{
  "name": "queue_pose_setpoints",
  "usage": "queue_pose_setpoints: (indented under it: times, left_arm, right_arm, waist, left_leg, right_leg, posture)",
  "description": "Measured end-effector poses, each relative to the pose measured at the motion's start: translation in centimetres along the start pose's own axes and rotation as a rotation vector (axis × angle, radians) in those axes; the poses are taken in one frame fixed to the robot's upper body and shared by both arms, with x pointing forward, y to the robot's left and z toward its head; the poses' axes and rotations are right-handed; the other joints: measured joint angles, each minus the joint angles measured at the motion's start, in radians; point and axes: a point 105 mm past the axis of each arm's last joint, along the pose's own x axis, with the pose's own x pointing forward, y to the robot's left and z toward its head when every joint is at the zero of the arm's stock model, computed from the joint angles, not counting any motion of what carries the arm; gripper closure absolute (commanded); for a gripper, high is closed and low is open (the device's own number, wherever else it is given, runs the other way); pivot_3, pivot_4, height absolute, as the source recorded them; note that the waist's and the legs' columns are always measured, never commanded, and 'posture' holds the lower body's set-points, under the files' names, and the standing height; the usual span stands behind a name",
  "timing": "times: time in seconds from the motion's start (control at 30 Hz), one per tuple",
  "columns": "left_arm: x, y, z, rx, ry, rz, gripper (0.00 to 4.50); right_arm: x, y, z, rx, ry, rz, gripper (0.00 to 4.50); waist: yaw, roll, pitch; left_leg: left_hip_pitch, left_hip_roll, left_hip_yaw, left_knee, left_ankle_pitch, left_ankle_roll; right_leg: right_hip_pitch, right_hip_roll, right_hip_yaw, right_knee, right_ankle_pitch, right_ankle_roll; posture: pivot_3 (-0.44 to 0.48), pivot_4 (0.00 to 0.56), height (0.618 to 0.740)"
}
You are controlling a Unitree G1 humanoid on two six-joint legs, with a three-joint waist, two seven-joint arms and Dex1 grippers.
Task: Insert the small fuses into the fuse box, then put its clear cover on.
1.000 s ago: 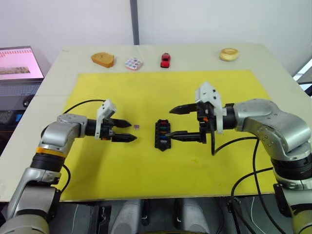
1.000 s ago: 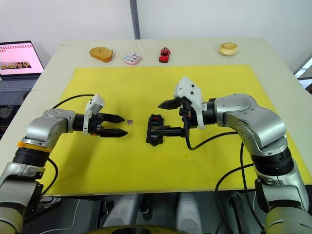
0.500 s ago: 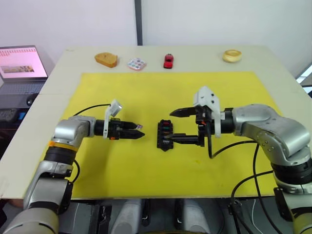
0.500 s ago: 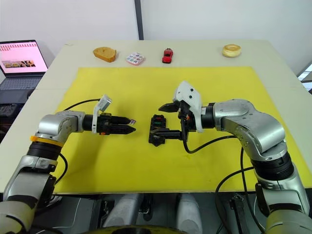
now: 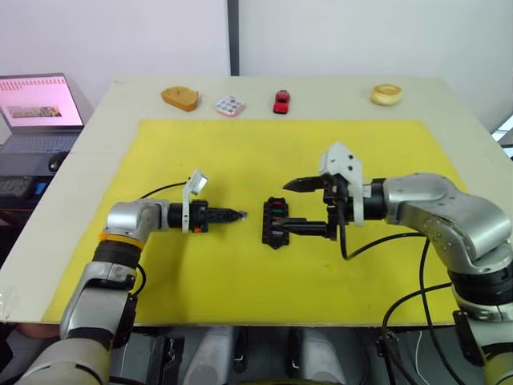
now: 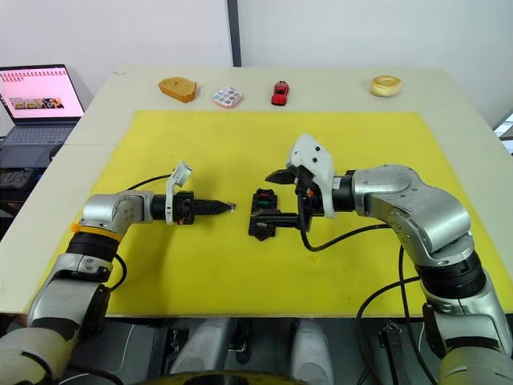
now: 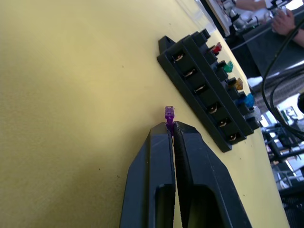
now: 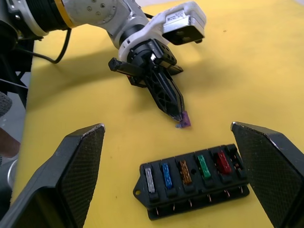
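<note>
Purple fuse (image 7: 169,114) pinched in left gripper (image 7: 172,127) jaws, near fuse box (image 5: 276,221). Right gripper (image 5: 298,206) jaws wide, held above box on yellow mat (image 5: 240,273).

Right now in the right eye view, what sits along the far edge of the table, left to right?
Laptop beside the table, then tan wooden block → small pastel paint palette → red toy car → pale wooden ring.

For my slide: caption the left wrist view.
Left gripper pinching the purple fuse beside the fuse box.
</note>
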Motion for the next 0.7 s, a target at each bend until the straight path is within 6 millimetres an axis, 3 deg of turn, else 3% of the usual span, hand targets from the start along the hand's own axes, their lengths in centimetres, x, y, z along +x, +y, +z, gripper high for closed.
queue_pose_setpoints:
  times: [0.23, 0.33, 0.43, 0.6, 0.7]
  left_arm:
    - [-1.2, -0.2, 0.4, -0.034, -0.119, 0.014, 4.48]
    - [-2.5, -0.9, 1.0, -0.035, -0.2, 0.006, 4.48]
    - [-4.2, -2.7, 3.0, 0.033, -0.287, -0.006, 4.48]
    - [-6.6, -8.4, 7.6, 0.346, -0.332, -0.013, 4.48]
    - [-6.1, -10.3, 8.6, 0.483, -0.303, 0.005, 4.5]
  right_arm:
    - [-0.2, -0.5, -0.3, 0.1, 0.006, -0.02, 0.0]
    - [-0.3, -1.2, 1.4, 0.228, -0.051, 0.007, 0.0]
    - [-0.7, -1.9, 3.2, 0.262, -0.062, 0.015, 0.0]
    - [0.1, -2.7, 5.8, 0.223, -0.077, 0.058, 0.0]
    - [0.6, -3.6, 7.6, 0.219, -0.09, 0.058, 0.93]
  waist:
    - [-0.006, 0.0, 0.0]
    - [-0.024, 0.0, 0.0]
    - [-0.031, 0.0, 0.001]
    - [-0.032, 0.0, 0.001]
    - [-0.029, 0.0, 0.001]
  left_leg:
    - [0.0, 0.0, 0.0, 0.0, 0.0, 0.0]
    - [-0.004, 0.001, 0.0, -0.001, 0.001, -0.001]
    - [-0.009, 0.001, 0.0, -0.001, 0.001, -0.002]
    - [-0.012, 0.001, 0.0, -0.001, 0.002, -0.004]
    - [-0.012, 0.001, 0.0, 0.0, 0.004, -0.006]
  right_leg:
    - [-0.001, 0.0, 0.001, 0.0, 0.0, 0.0]
    - [-0.005, 0.0, 0.001, 0.001, 0.0, 0.0]
    - [-0.007, 0.0, 0.001, 0.002, 0.0, 0.0]
    - [-0.009, 0.001, 0.0, 0.001, 0.0, 0.0]
    - [-0.009, 0.001, 0.0, 0.001, 0.0, 0.0]
  posture:
    - [0.0, 0.15, 0.74]
    - [0.0, 0.15, 0.74]
    - [0.0, 0.15, 0.74]
    - [0.0, 0.15, 0.74]
    - [0.0, 0.15, 0.74]
